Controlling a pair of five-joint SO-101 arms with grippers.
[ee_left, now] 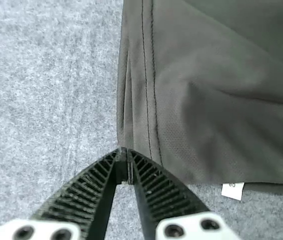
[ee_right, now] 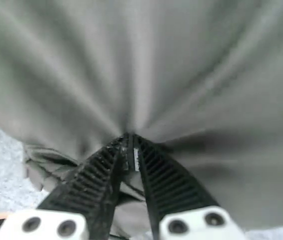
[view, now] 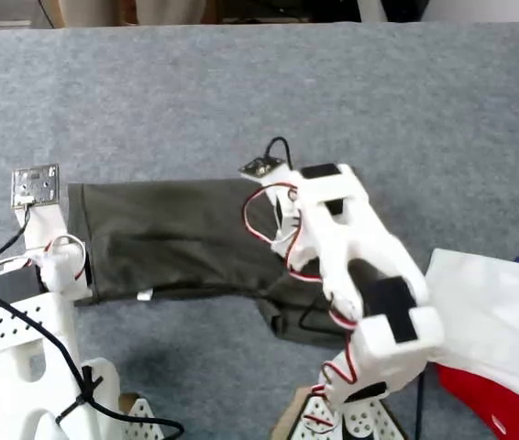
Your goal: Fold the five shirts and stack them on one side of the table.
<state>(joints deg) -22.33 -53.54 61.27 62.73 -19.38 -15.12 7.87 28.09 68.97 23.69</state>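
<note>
Nearest the camera in the high view, the white plastic left arm (view: 30, 339) rises from the near left corner of the table, with a black cable (view: 58, 353) looping across it. The white plastic right arm (view: 360, 275) rises from the near edge, right of centre, with thin red and white wires (view: 261, 229) running along it.

At the near right corner a white cloth (view: 498, 302) lies over a red cloth (view: 484, 403), both on the table and just beside the right arm.

The table top is a grey, felt-like textured surface (view: 241, 82) that covers the whole working area, lightly mottled and flat.

Across the middle lies the dark olive-grey fabric shirt (view: 168, 238), stretched sideways from the left arm to under the right arm, its right part bunched. A small white tag (view: 145, 295) sticks out from its near edge.

The left gripper (ee_left: 126, 167) sits at the shirt's left end. Its black ribbed fingers (ee_left: 154, 187) are pressed together at the tips, with the stitched hem edge pinched between them. The felt lies beside and under it.

The right gripper (ee_right: 129, 147) is likewise clamped on the shirt, its tips buried in cloth whose folds fan out from the pinch.

Beyond the shirt the felt runs bare to the far edge. Past that edge a narrow strip of the room (view: 131, 11) shows pale wooden shapes and a darker patch, too little to tell what they are
</note>
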